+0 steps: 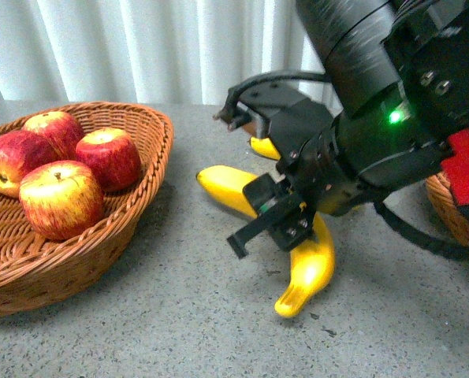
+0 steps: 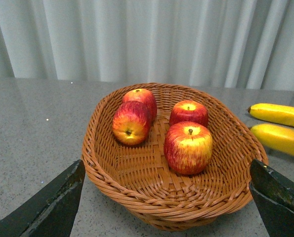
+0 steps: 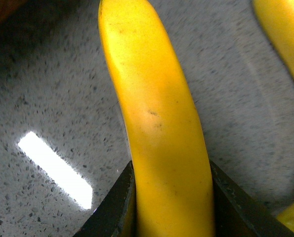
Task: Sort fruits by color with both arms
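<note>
Several red-and-yellow apples (image 1: 61,197) lie in a wicker basket (image 1: 151,169) at the left. They also show in the left wrist view (image 2: 188,148), in the same basket (image 2: 137,185). My left gripper (image 2: 166,197) is open and empty, with its fingers (image 2: 53,202) spread wide just before the basket's near rim. My right gripper (image 1: 277,213) is low over the yellow bananas (image 1: 309,272) in the middle of the table. It is shut on a banana (image 3: 151,113), which its fingers (image 3: 117,202) clamp on both sides just above the table. A second banana (image 3: 285,39) lies beside it.
A second wicker basket (image 1: 455,213) stands at the right edge, partly behind my right arm. Two bananas (image 2: 277,114) show to the right of the apple basket. The table (image 1: 139,331) is grey speckled stone. A white curtain (image 1: 139,47) hangs behind it.
</note>
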Available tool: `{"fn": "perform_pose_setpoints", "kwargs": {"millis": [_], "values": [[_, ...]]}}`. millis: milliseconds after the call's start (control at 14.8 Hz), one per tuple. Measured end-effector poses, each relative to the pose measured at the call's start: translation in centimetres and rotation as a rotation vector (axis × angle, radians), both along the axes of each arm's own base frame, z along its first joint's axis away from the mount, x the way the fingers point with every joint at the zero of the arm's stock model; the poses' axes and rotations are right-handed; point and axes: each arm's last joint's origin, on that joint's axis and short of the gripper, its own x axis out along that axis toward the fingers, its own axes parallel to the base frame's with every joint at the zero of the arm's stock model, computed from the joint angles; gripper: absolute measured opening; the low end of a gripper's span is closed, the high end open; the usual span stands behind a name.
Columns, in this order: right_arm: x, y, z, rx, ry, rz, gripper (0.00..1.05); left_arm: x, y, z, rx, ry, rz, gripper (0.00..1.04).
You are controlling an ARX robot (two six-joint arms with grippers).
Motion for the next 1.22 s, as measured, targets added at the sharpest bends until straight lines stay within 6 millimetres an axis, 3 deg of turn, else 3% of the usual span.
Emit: {"fn": "perform_pose_setpoints", "kwargs": {"millis": [135, 203, 270, 541, 608, 743, 946, 1081, 1216], "values": [[0.5, -1.9, 3.5, 0.141, -0.089, -0.038, 0.33, 0.0, 0.0, 0.0, 0.000, 0.000, 0.000, 0.98], [0.3, -5.6, 7.5, 0.129, -0.281, -0.124, 0.33, 0.0, 0.0, 0.0, 0.000, 0.000, 0.000, 0.98], [-0.2, -17.4, 7.2, -0.106, -0.338, -0.259, 0.33, 0.0, 0.0, 0.0, 0.000, 0.000, 0.000, 0.98], [-2.8, -22.6, 5.5, -0.262, -0.301, -0.265, 0.33, 0.0, 0.0, 0.0, 0.000, 0.000, 0.000, 0.98], [-3.5, -23.0, 5.1, -0.291, -0.290, -0.250, 0.33, 0.0, 0.0, 0.0, 0.000, 0.000, 0.000, 0.98], [-4.4, -22.8, 4.9, -0.317, -0.282, -0.188, 0.53, 0.0, 0.0, 0.0, 0.000, 0.000, 0.000, 0.98], [-4.2, -20.7, 6.6, -0.303, -0.338, -0.126, 0.82, 0.0, 0.0, 0.0, 0.000, 0.000, 0.000, 0.98], [-2.1, -17.3, 8.4, -0.279, -0.408, -0.086, 1.00, 0.0, 0.0, 0.0, 0.000, 0.000, 0.000, 0.98], [1.0, -11.5, 8.5, -0.172, -0.413, 0.031, 0.98, 0.0, 0.0, 0.0, 0.000, 0.000, 0.000, 0.98]]}}
